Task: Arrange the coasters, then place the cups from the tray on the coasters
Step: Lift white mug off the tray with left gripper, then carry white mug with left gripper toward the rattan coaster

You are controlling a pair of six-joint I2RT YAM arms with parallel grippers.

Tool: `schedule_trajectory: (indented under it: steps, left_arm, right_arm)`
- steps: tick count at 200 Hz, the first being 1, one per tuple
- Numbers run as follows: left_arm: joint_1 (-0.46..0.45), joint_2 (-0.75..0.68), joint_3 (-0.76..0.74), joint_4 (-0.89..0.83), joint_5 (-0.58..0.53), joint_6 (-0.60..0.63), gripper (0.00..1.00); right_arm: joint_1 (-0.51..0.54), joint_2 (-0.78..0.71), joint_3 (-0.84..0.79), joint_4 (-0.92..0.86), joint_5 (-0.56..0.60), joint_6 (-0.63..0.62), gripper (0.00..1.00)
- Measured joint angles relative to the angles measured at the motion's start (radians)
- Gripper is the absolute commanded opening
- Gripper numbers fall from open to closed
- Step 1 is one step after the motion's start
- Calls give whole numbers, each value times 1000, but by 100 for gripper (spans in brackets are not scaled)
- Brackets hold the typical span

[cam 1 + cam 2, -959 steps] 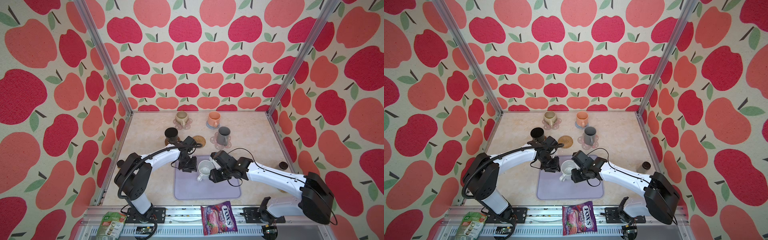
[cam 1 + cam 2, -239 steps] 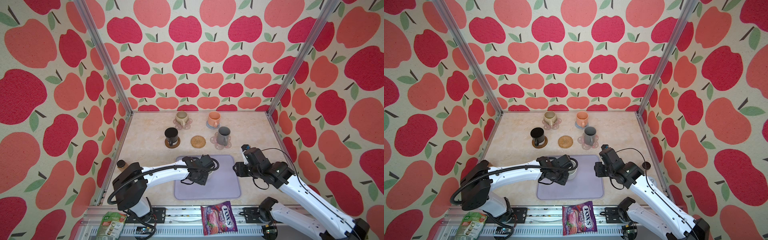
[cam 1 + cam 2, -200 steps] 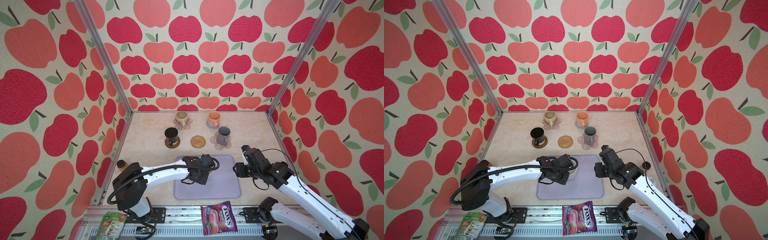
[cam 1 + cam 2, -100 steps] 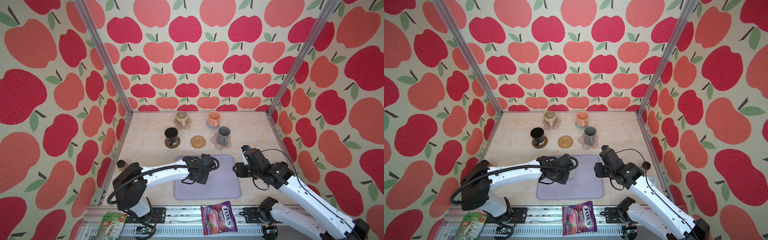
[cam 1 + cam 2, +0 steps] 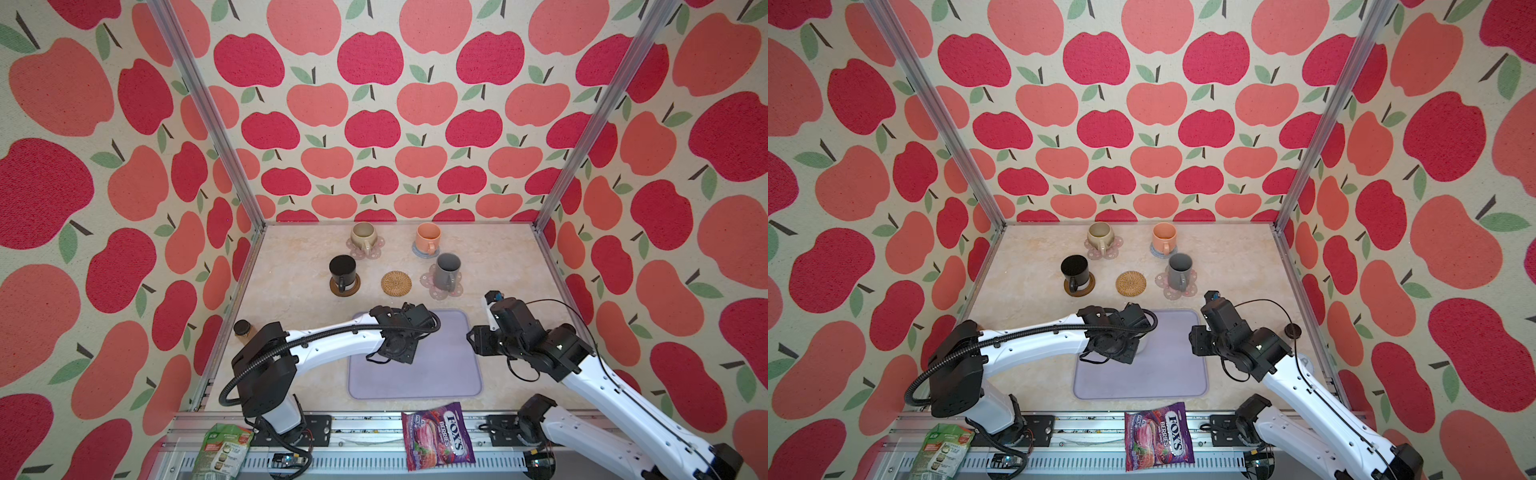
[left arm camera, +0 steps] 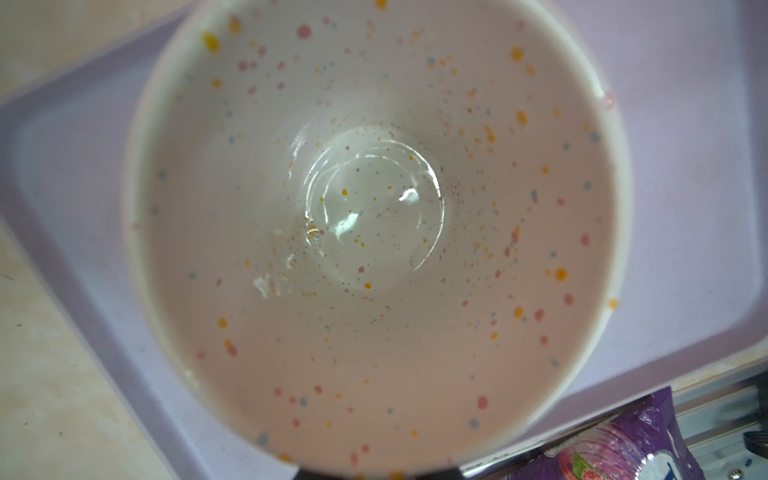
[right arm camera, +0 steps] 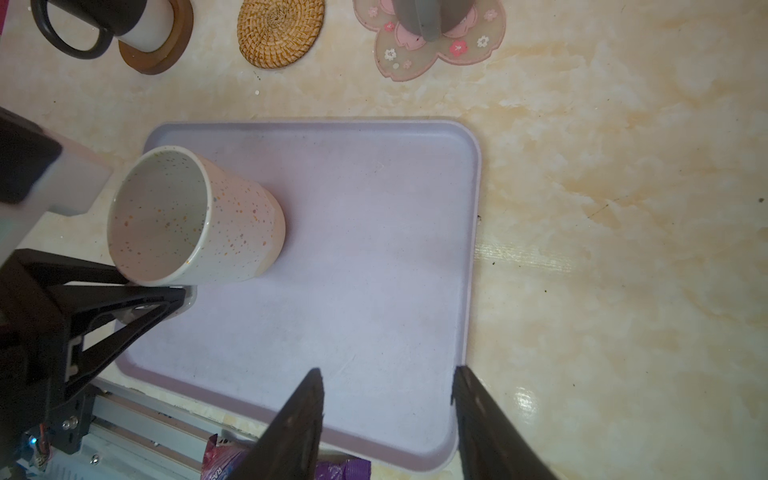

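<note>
Top views: left end effector (image 5: pixel 397 347) sits low over the tray's (image 5: pixel 436 374) far left corner. The right end effector (image 5: pixel 478 340) is beside its right rim. The woven coaster (image 5: pixel 396 283) lies bare between the black mug (image 5: pixel 343 268) and the grey mug (image 5: pixel 448 266).
Left wrist: looks straight into the speckled mug (image 6: pixel 374 208), upright on the tray (image 6: pixel 685 208).
Right wrist: right end effector (image 7: pixel 386 372) is spread and empty. The left end effector's (image 7: pixel 166 297) finger is at the speckled mug's (image 7: pixel 195 216) side; I cannot tell whether it pinches.

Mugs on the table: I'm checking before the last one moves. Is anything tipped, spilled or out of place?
Nothing stands out. The black mug, beige mug, orange mug and grey mug stand upright on coasters; the speckled mug stands upright and empty on the tray.
</note>
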Motion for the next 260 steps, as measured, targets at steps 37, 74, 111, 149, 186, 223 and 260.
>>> schedule_trajectory:
  steps: [37,74,111,149,186,223,260]
  left_arm:
    - [1,1,64,-47,-28,0,0]
    - [16,1,105,-72,-56,2,0]
    - [77,12,161,-102,-71,11,0]
    - [147,45,224,-113,-93,23,0]
    - [204,71,262,-119,-109,30,0]
    - [248,117,303,-120,-112,37,0]
    - [280,176,367,-121,-120,58,0]
  right_arm:
    - [0,-5,-11,-2,0,0,53]
    - [0,-19,-11,-15,0,0,53]
    - [0,-52,-11,-39,9,0,53]
    - [0,-59,-11,-58,28,-4,53]
    - [-4,-40,-11,-57,31,-27,54]
    - [-35,10,-8,-47,34,-76,54]
    - [-87,40,1,-13,24,-127,54]
